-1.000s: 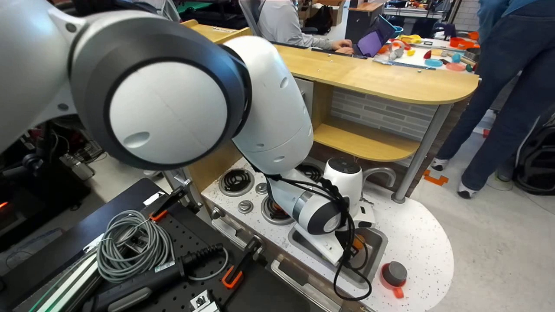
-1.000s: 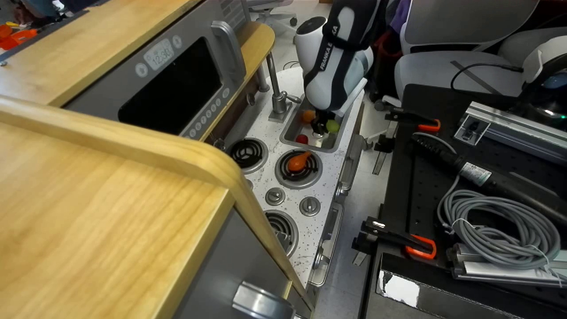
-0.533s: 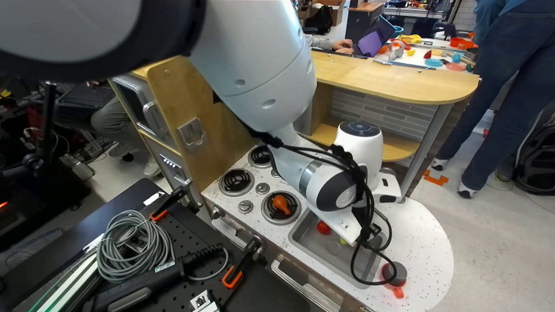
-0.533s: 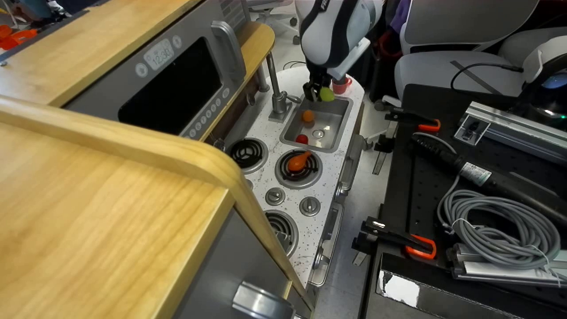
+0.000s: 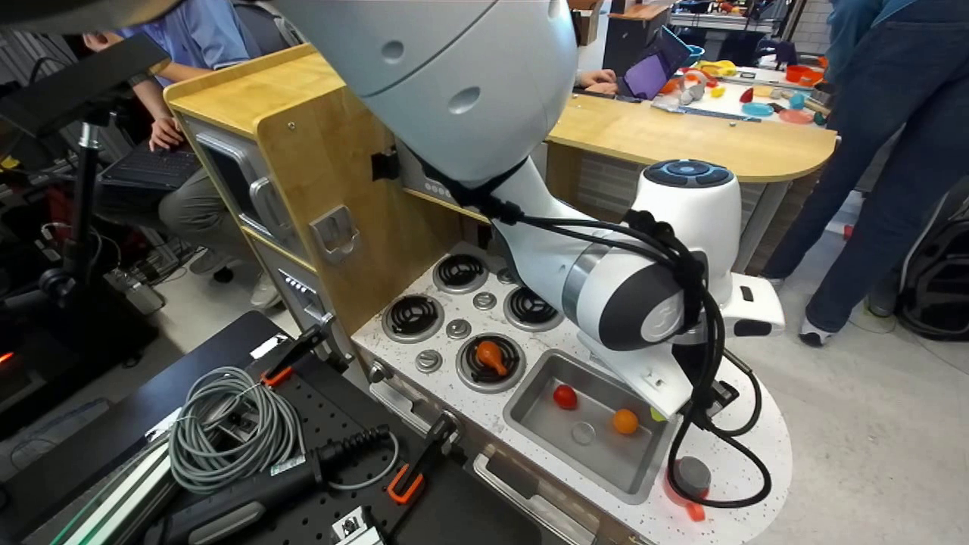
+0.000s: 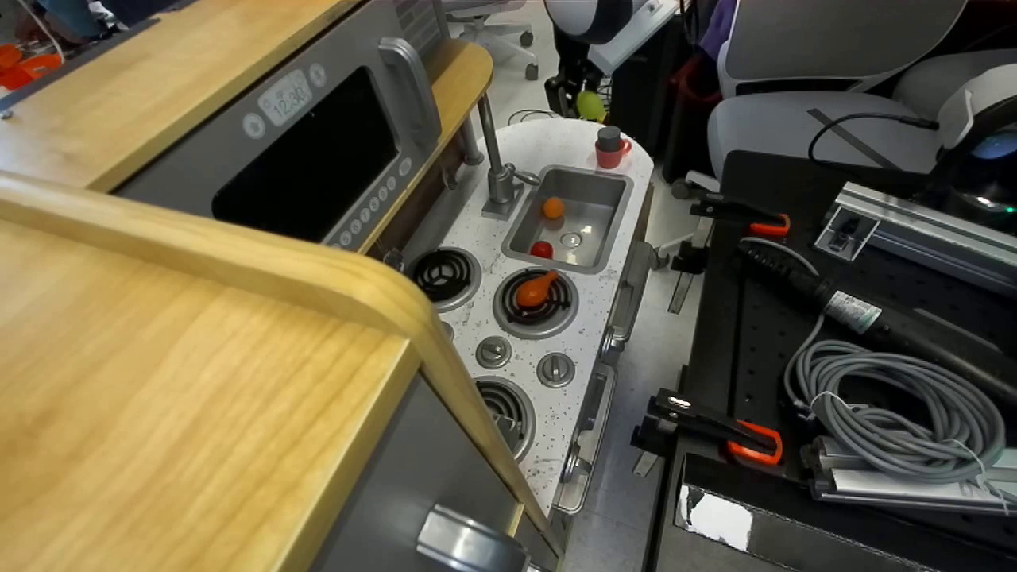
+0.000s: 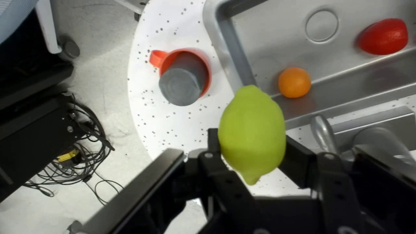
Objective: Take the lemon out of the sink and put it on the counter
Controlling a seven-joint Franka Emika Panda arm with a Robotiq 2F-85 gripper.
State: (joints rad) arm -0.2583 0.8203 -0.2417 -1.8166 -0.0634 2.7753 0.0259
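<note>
Lemon: It is yellow-green and up in the air, out of the sink, near the round end of the counter. In an exterior view, the arm hides most of it.
Gripper: One black finger presses on each side of the lemon. The jaws are squeezed in on it and hold it.
Arm: It is big and white, and it reaches over the counter toward the round end.
Sink: It is a gray box set down in the counter, nearer the round end than the end by the tall wood side.
Orange fruit: It lies in the sink, on the side by the back edge of the counter.
Red fruit: It lies in the sink too, apart from the orange fruit and nearer the burners.
Faucet: It stands by the back edge, just beside the sink.
Red cup: It stands on the counter, past the sink, where the front edge starts to bend around.
Gray thing: It sits in the red cup and pokes up over the rim.
Orange toy: It is fat at one end and lies on the front-edge burner nearest the sink.
</note>
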